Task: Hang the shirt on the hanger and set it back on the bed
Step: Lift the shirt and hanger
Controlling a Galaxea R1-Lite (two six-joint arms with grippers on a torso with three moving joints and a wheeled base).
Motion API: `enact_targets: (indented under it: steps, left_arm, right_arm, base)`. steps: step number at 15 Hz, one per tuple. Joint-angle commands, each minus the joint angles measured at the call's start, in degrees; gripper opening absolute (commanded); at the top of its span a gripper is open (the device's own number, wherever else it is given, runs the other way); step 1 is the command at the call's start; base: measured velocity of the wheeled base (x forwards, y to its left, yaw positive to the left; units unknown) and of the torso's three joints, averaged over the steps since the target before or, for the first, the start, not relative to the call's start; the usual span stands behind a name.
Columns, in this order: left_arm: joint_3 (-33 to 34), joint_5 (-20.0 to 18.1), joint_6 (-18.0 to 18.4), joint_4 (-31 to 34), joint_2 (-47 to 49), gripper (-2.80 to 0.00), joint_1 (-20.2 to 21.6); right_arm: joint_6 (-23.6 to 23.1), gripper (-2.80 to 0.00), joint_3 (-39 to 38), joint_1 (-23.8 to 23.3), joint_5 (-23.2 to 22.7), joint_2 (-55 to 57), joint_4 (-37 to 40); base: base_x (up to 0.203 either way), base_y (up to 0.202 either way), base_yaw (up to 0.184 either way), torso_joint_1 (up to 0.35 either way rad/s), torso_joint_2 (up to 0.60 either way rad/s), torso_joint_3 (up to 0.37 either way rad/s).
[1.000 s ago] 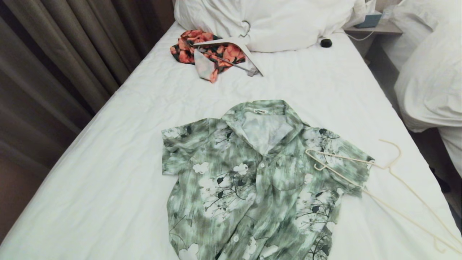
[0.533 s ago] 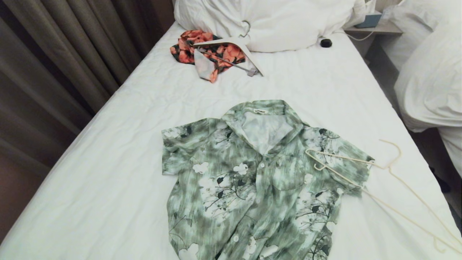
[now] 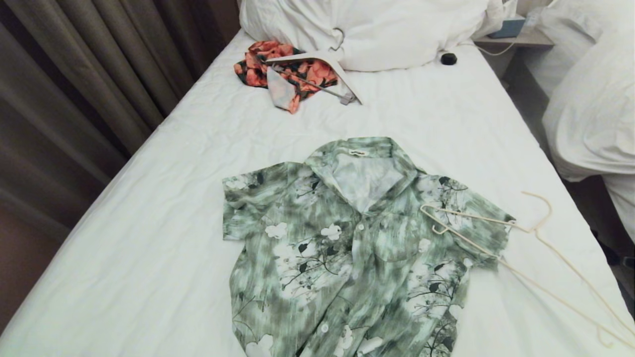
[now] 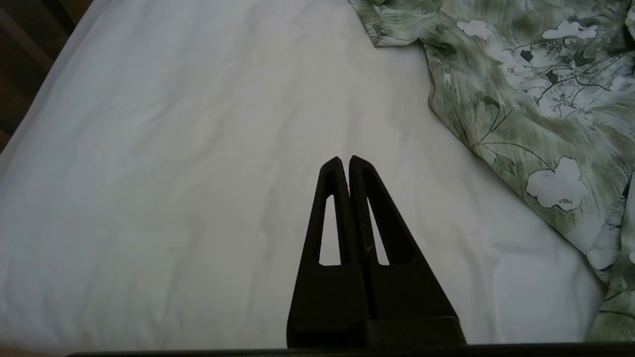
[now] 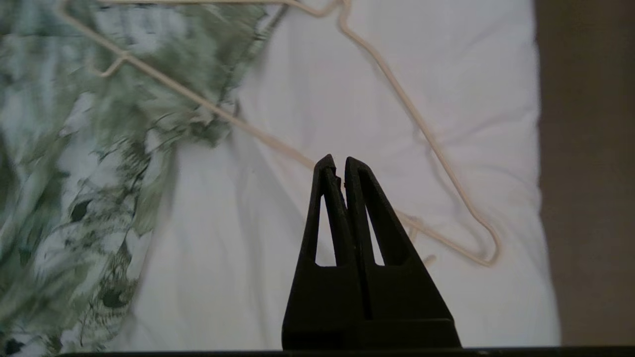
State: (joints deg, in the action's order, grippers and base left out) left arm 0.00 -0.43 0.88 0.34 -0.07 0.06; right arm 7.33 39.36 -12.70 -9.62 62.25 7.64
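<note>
Right wrist view shows the closed, empty right hand [image 5: 336,161] above the thin cream wire hanger [image 5: 416,124], light and springy, best pinched mid-rod, one end overlapping the limp green-and-white floral shirt [image 3: 357,248] on the white-sheeted bed [image 3: 163,208].

The shirt [image 3: 357,248] lies flat on the near half of the bed [image 3: 149,238] — the hanger [image 3: 521,248] overlaps its right sleeve and extends right — far off, another garment [image 3: 287,72] before the pillows [image 3: 377,29].
</note>
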Motion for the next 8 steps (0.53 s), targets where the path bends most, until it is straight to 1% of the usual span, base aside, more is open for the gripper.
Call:
enact_targets:
  steps: [1, 4, 5, 6, 8]
  left_arm:
    - [0.0, 0.0, 0.0, 0.0, 0.1, -2.80, 0.0]
    - [0.1, 0.0, 0.0, 0.0, 0.1, -2.80, 0.0]
    - [0.1, 0.0, 0.0, 0.0, 0.1, -2.80, 0.0]
    - [0.1, 0.0, 0.0, 0.0, 0.1, -2.80, 0.0]
    - [0.1, 0.0, 0.0, 0.0, 0.1, -2.80, 0.0]
  right_arm:
    - [0.1, -2.80, 4.8, -5.4, -5.5, 15.9, 1.3]
    - [-2.6, -2.80, 12.5, -14.4, -18.9, 28.3, 8.9]
    - [-4.1, -2.80, 14.2, -16.8, -21.5, 31.2, 10.7]
    - [-6.7, -2.80, 15.3, -19.6, -24.5, 33.6, 12.0]
    - [-13.5, -2.80, 16.1, -23.7, -33.9, 37.1, 13.8]
  base:
    - [0.000, 0.000, 0.000, 0.000, 0.00, 0.000]
    - [0.000, 0.000, 0.000, 0.000, 0.00, 0.000]
    - [0.000, 0.000, 0.000, 0.000, 0.00, 0.000]
    - [0.000, 0.000, 0.000, 0.000, 0.00, 0.000]
    - [0.000, 0.000, 0.000, 0.000, 0.00, 0.000]
